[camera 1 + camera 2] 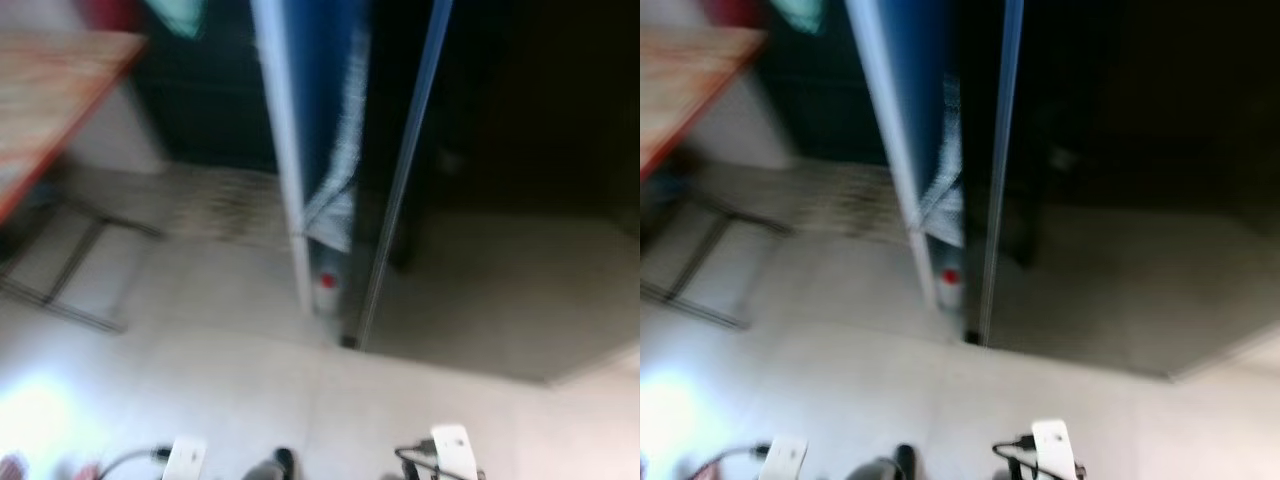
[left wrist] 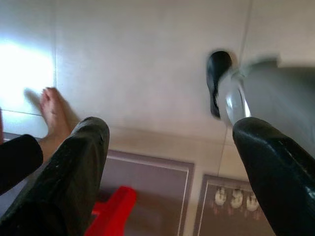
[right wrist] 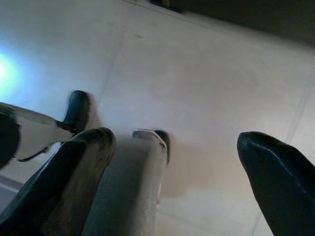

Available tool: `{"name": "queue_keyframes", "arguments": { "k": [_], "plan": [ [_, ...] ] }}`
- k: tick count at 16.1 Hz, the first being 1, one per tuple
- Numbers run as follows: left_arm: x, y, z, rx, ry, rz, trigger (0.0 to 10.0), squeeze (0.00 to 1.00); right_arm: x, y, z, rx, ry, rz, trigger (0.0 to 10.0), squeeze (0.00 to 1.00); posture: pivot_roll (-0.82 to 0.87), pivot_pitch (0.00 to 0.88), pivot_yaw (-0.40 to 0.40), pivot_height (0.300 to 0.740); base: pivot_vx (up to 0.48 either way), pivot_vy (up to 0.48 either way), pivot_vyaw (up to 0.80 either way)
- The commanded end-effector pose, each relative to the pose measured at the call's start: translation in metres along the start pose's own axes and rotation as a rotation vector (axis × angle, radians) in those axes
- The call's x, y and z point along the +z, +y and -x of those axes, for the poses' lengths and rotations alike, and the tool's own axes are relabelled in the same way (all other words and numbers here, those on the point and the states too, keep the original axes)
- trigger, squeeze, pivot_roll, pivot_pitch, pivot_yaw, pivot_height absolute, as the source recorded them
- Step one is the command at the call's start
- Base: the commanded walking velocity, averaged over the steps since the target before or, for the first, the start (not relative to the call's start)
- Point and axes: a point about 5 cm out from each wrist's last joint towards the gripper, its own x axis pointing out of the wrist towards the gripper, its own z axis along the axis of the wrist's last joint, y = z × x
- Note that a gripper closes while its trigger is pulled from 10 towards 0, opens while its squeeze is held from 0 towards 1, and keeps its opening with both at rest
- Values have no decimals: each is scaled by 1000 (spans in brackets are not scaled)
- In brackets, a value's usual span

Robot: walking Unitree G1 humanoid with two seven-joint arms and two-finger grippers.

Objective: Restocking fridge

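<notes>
Fridge: the tall dark fridge (image 1: 500, 120) stands shut ahead, beside a blue panel, well apart from both grippers.
Bottle: a small white bottle with red cap (image 1: 326, 290) stands on the floor at the door's foot.
Left gripper (image 2: 172, 167): black fingers spread wide, empty, above pale floor tiles (image 2: 138, 59); a person's bare foot (image 2: 53, 115) nearby.
Right gripper (image 3: 177, 172): fingers wide apart, empty.

The blurred view looks down at a pale tiled floor (image 1: 840, 350). A fridge door (image 1: 902, 120) stands shut, a blue panel across the gap beside it, with what may be a small red-capped bottle (image 1: 950, 285) on the floor in the gap. The dark fridge body (image 1: 1120, 100) rises beside it. A wooden worktop (image 1: 685, 80) stands at the left.
</notes>
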Motion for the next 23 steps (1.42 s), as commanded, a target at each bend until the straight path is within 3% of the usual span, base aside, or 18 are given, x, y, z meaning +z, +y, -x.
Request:
{"name": "queue_keyframes", "arguments": {
  "k": [1, 5, 9, 12, 16, 18, 19, 20, 22, 23],
  "plan": [
    [-22, -1, 5, -13, 69, -19, 10000, 0, -13, 1, 3, 11, 44, 10, 10000, 0, -59, 196, 22, 740, 0, 0, 800],
    [-20, -2, 5, -14, 68, -25, 10000, 0, -10, 4, 2, 20, 37, 19, 10000, 0, -56, 205, 21, 740, 0, 0, 714],
    [-20, -1, 5, -10, 65, -20, 10000, 0, -10, 20, 1, 138, 29, 228, 10000, 0, -57, 223, 18, 740, 0, 0, 573],
    [-19, 2, 5, 0, 59, -25, 10000, 0, -5, -2, 2, 33, 13, 82, 10000, 0, -59, 229, 25, 740, 0, 0, 523],
    [4, 5, 0, 22, -45, -36, 10000, 0, -4, -7, 2, 10, 12, 63, 10000, 0, -62, 229, 25, 740, 0, 0, 744],
    [23, 7, -2, 35, -135, -26, 10000, 0, -5, -7, 3, -6, 10, 7, 10000, 0, -62, 229, 28, 740, 0, 0, 606],
    [41, 10, -2, 64, -226, -44, 10000, 0, -6, -8, 3, -27, 7, -51, 10000, 0, -63, 228, 30, 740, 0, 0, 0],
    [41, 10, -2, 64, -226, -44, 10000, 0, -6, -8, 3, -27, 7, -51, 10000, 0, -63, 228, 30, 740, 0, 0, 0],
    [105, 12, 4, 120, -554, -71, 10000, 0, -9, -10, 3, -63, 13, -147, 10000, 0, -61, 222, 26, 740, 0, 0, 0],
    [145, 12, 19, 149, -792, -76, 10000, 0, -11, -12, 4, -97, 14, -179, 10000, 0, -60, 221, 26, 740, 0, 0, 0]
  ]
}}
